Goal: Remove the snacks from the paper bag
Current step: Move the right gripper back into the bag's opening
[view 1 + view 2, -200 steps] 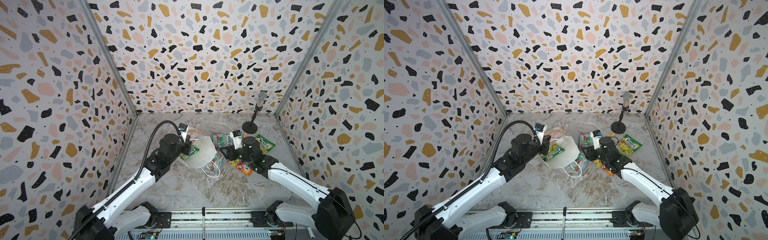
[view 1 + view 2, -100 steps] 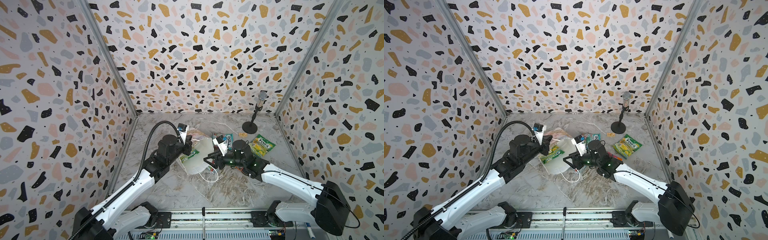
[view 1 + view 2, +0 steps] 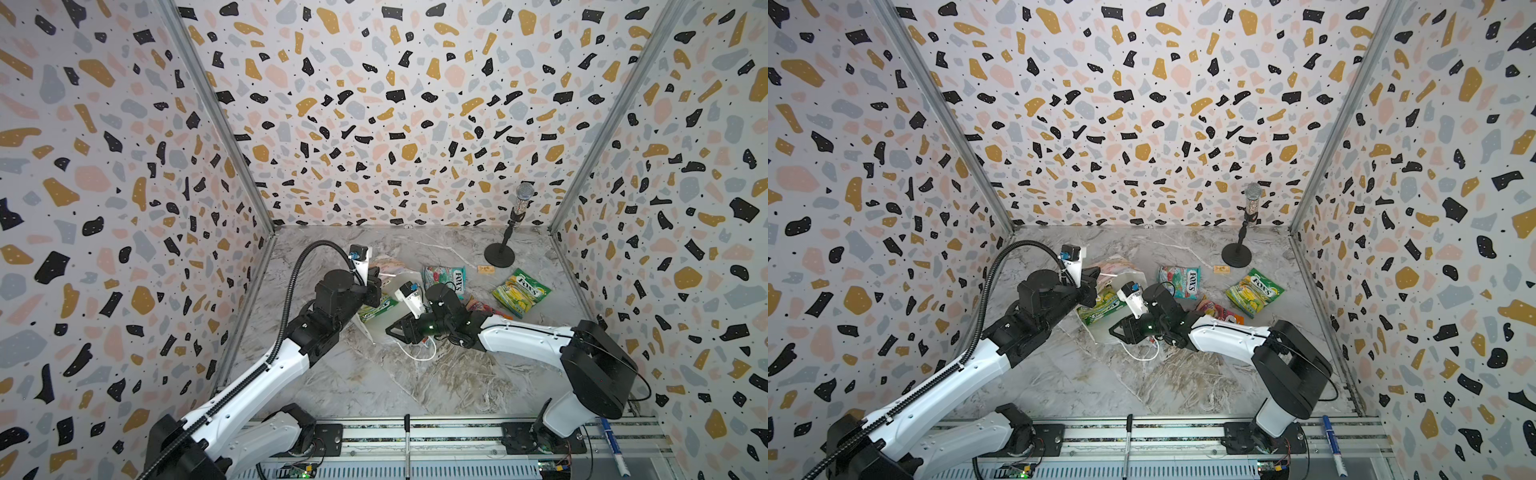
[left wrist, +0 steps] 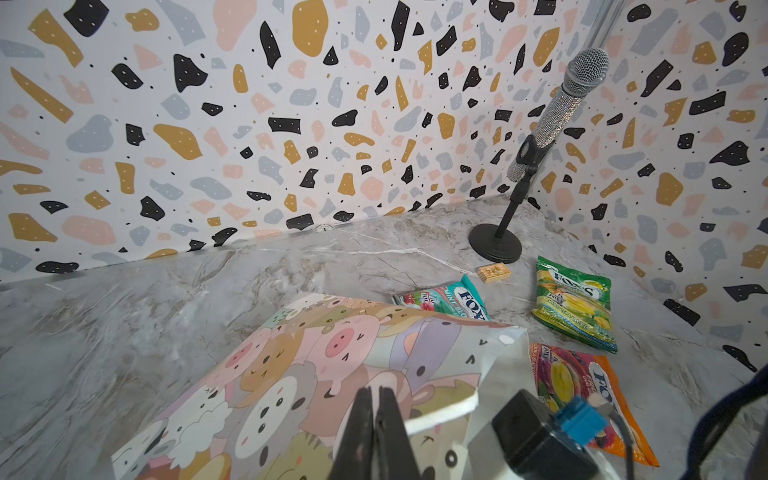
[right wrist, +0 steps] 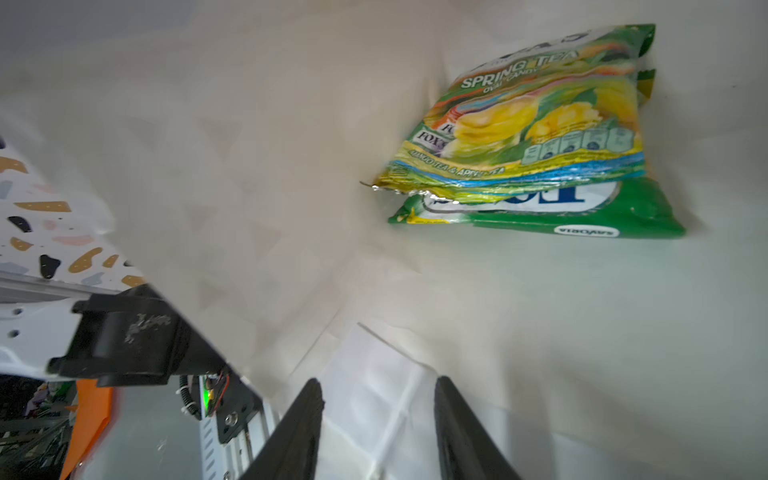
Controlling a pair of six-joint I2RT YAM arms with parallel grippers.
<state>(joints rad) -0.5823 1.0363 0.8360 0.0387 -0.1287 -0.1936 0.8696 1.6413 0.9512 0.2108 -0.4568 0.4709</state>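
The paper bag (image 3: 390, 318) (image 3: 1121, 266) lies on its side, its cartoon-animal face (image 4: 291, 365) up. My left gripper (image 4: 376, 395) (image 3: 376, 278) is shut on the bag's upper white cord handle. My right gripper (image 5: 378, 386) (image 3: 392, 330) (image 3: 1115, 330) is open at the mouth, with nothing between its fingers. Inside the bag, two green snacks lie stacked, one (image 5: 532, 124) over the other (image 5: 561, 216); a green packet (image 3: 374, 309) shows in both top views. Outside on the table lie a teal-red packet (image 3: 444, 278) (image 4: 449, 299), a green-yellow one (image 3: 521, 293) (image 4: 573, 303) and an orange-pink one (image 3: 1219, 311) (image 4: 573, 386).
A microphone on a black round stand (image 3: 500, 253) (image 4: 536, 166) stands at the back right, with a small tan box (image 4: 492, 272) beside its base. The bag's other white cord handle (image 3: 419, 355) trails on the marble table toward the front. Patterned walls close in three sides.
My right arm swung left from the loose packets to the bag's mouth, its jaws narrowing a little. The left gripper kept its hold on the bag, which now lies flatter.
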